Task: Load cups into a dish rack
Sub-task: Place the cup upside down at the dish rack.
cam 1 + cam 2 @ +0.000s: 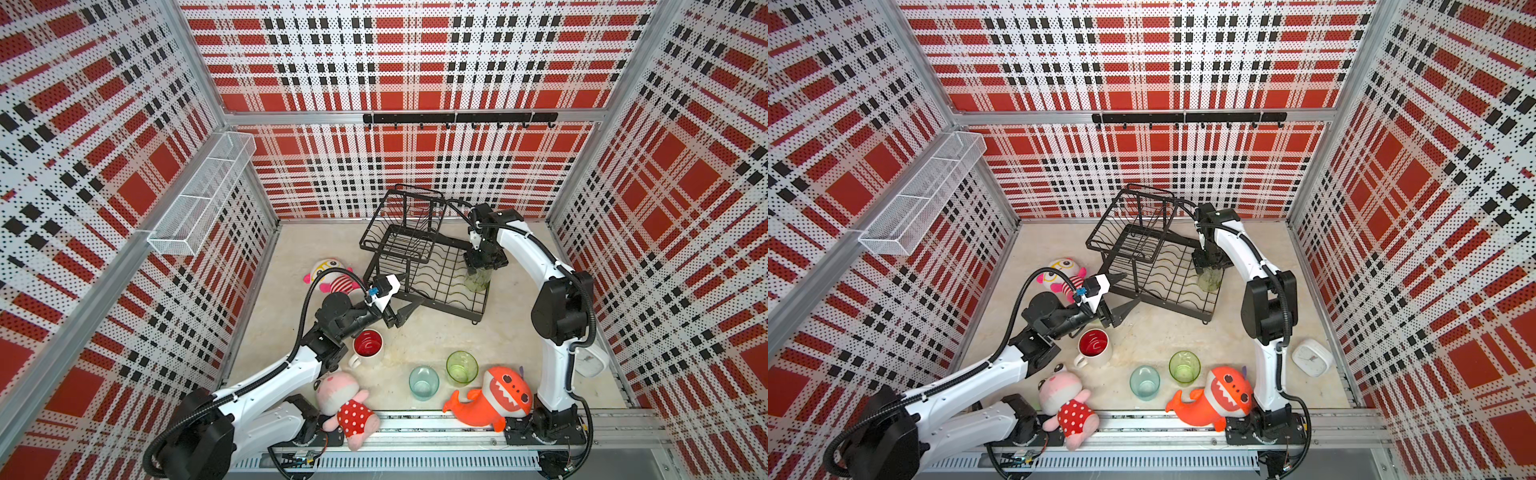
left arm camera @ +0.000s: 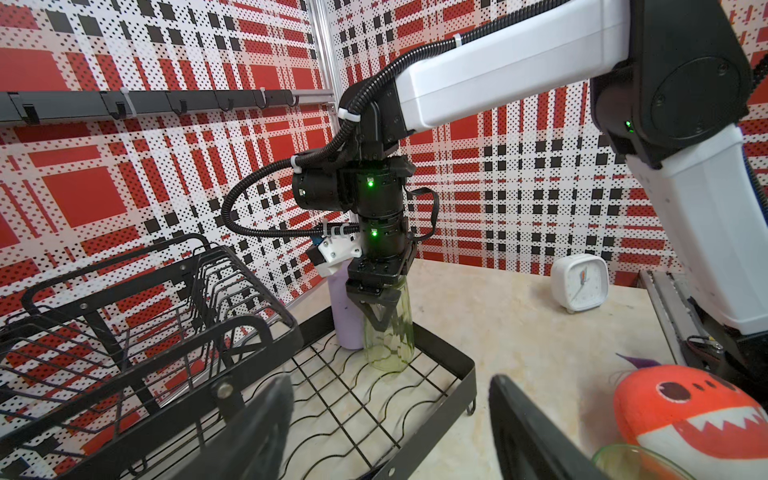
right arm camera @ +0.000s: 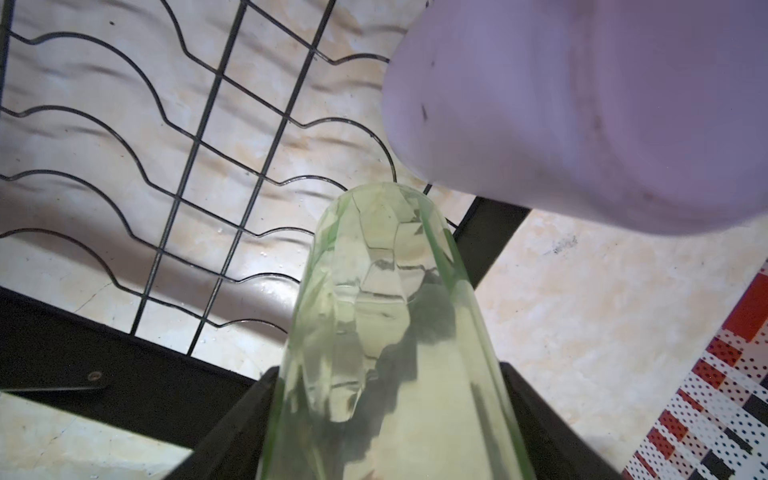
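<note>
The black wire dish rack (image 1: 399,245) stands at the back of the table, its front band (image 2: 430,424) close to my left wrist camera. A tall clear green glass (image 2: 388,340) stands in the far right corner of the rack's base, and my right gripper (image 3: 386,370) is shut on it from above. A lilac tumbler (image 3: 582,104) stands right beside it in the base. My left gripper (image 1: 415,286) hangs open and empty at the rack's front left corner. A white mug with red inside (image 1: 368,345), a teal glass (image 1: 423,382) and a short green glass (image 1: 461,368) stand upright on the table.
Plush toys lie around: a striped one (image 1: 332,276) left of the rack, a pink one (image 1: 345,403) and an orange shark (image 1: 494,399) at the front edge. A white clock (image 1: 1311,357) sits at the right wall. A mesh shelf (image 1: 203,195) and a hook rail (image 1: 457,118) hang on the walls.
</note>
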`<state>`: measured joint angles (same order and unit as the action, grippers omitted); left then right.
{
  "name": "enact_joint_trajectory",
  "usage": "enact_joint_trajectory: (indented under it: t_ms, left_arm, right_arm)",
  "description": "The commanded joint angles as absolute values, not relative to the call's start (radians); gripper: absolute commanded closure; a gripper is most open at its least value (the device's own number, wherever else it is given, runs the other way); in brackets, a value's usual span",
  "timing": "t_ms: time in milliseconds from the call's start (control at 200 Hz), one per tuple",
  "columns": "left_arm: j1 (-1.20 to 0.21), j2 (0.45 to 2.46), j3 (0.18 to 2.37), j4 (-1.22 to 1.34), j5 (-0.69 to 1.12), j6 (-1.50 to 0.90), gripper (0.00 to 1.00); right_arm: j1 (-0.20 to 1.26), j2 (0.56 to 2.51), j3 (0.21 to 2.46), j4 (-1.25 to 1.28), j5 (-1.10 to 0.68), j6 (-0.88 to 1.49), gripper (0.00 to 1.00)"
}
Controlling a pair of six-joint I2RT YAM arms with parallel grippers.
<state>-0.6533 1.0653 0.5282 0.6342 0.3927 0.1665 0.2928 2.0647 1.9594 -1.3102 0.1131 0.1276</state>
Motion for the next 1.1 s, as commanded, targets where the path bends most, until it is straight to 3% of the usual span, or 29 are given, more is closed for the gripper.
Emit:
enact_joint_trajectory:
  t_ms: [0,1097]
  left_arm:
    - [-0.660,1.061,0.555,0.619,0.388,0.183,0.23]
    - [-0.676,1.070,0.569,0.588,0.371,0.209,0.23]
  right_arm:
    - [0.301,2.078,1.979,-1.357,0.149,0.127,0.39]
    - [0.301,2.105,1.983,-1.319,0.228,0.112,0.18]
